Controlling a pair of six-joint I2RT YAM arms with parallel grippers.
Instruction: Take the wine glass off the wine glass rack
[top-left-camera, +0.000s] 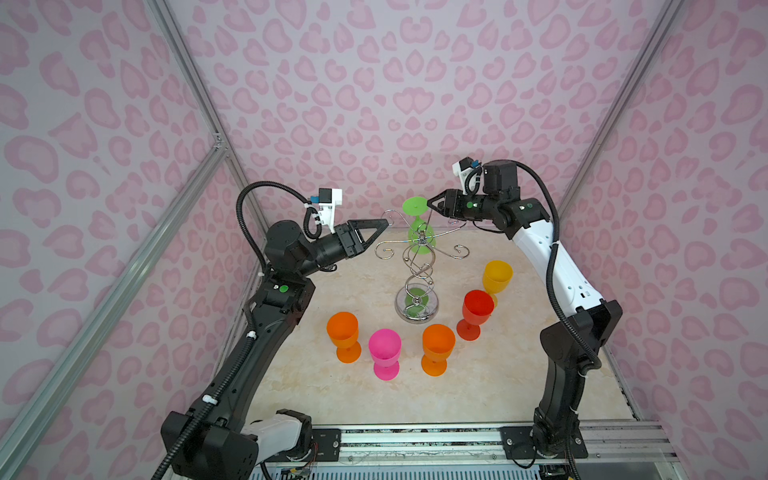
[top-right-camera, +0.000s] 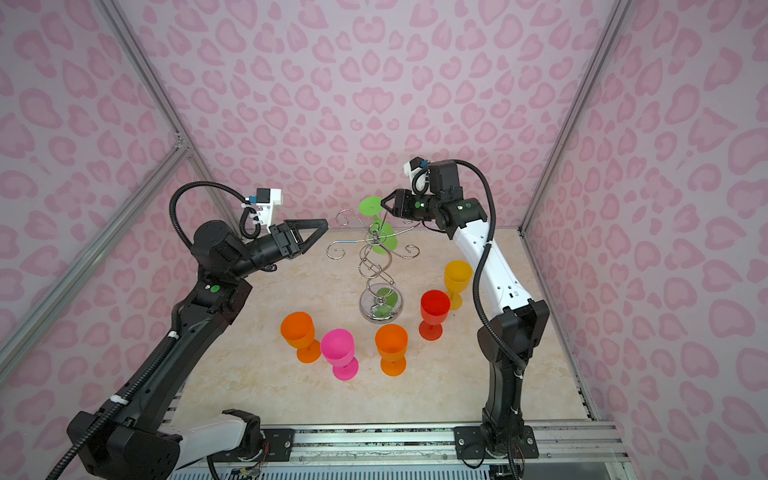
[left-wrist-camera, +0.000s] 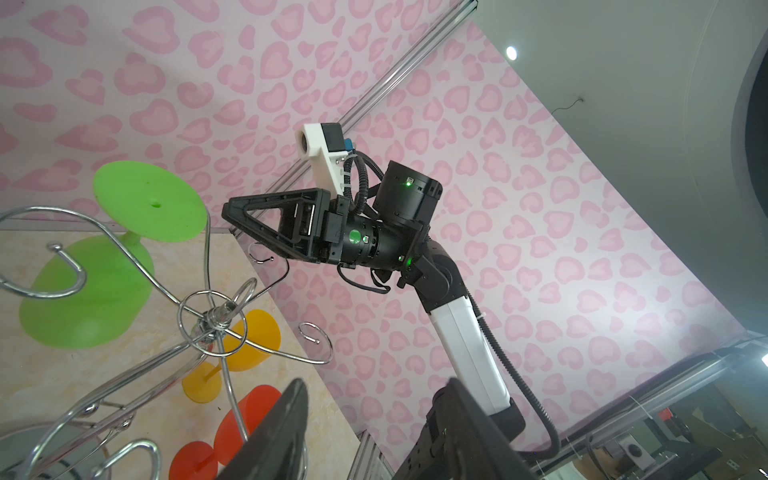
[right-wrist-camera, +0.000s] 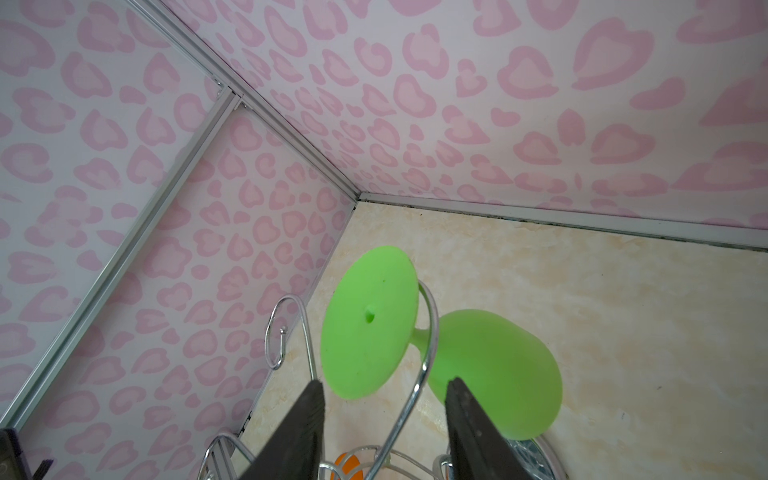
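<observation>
**Fig.** Cell contents, largest to smallest.

Pink heart-print wall panels (top-left-camera: 374, 83) are enclosing the cell. A beige marble-look tabletop (top-left-camera: 478, 386) is lying well below both tools.

The wine glass rack (top-left-camera: 417, 272), shiny chrome wire w/ a spiral stem and a mirrored round base, is standing between the two tools. Its top is spreading at abt tool height.

The wine glass (right-wrist-camera: 494, 365), translucent lime-green plastic, is hanging upside down from a curled hook arm (right-wrist-camera: 434, 332). Its foot disc (right-wrist-camera: 368, 324) is uppermost, directly ahead of the right gripper (right-wrist-camera: 386, 384).

Five more plastic glasses are standing upright on the tabletop, below both tools and clear of the rack:
- orange glass (top-left-camera: 343, 328)
- pink glass (top-left-camera: 385, 347)
- second orange glass (top-left-camera: 438, 340)
- red glass (top-left-camera: 477, 307)
- yellow glass (top-left-camera: 497, 276)

**Right gripper:** the jaws are standing apart and gripping nothing. In the right wrist view its fingertips (right-wrist-camera: 313, 395) are flanking the disc's near edge and the wire carrying it. No contact is showing.

**Left gripper** (top-left-camera: 380, 226): the jaws are parted and empty. It is pointing at the rack from the side opposite the right gripper, w/ its tip near an empty hook.

**Progress (est.):** the other hooks in view are bare and five glasses are standing on the tabletop, so unloading appears mostly done. The green glass looks like the last one, and the step in hand is approach, pre-grasp. Remaining steps are closing on the stem or foot, sliding it out along the hook and setting it down.
</observation>
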